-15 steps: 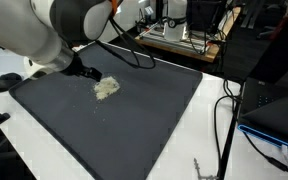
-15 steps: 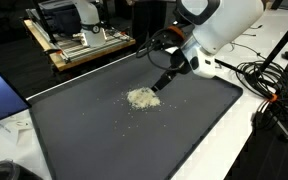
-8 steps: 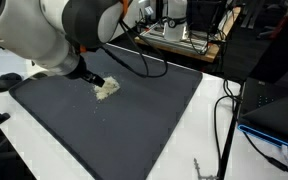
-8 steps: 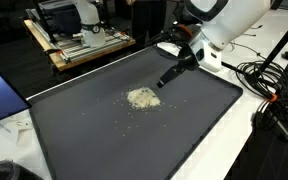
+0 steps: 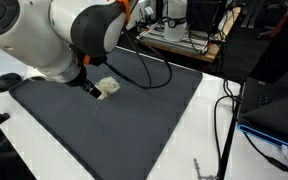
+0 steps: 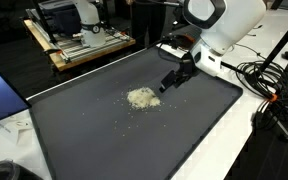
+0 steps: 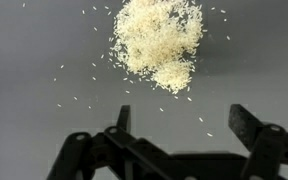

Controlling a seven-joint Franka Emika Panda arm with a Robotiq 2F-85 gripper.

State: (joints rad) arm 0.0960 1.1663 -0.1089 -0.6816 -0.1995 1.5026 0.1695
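Note:
A small heap of pale grains, like rice (image 6: 141, 97), lies on a dark grey mat (image 6: 104, 135). In the wrist view the heap (image 7: 158, 38) fills the upper middle, with stray grains scattered round it. My gripper (image 7: 182, 122) hangs above the mat just short of the heap, its jaws wide apart with nothing between them. In an exterior view the gripper (image 6: 170, 83) is raised beside the heap, apart from it. In an exterior view the gripper shows below the arm's white body, next to the heap (image 5: 107, 89).
The mat lies on a white table (image 6: 269, 160). Black cables (image 6: 269, 95) run along one side. A wooden frame with equipment (image 6: 84, 40) stands behind the mat. A laptop (image 5: 279, 115) lies beside the mat, and a black object (image 5: 8, 82) sits at its corner.
The gripper has moved down a little and drawn back from the heap. Its jaws have stayed wide. The heap has not moved.

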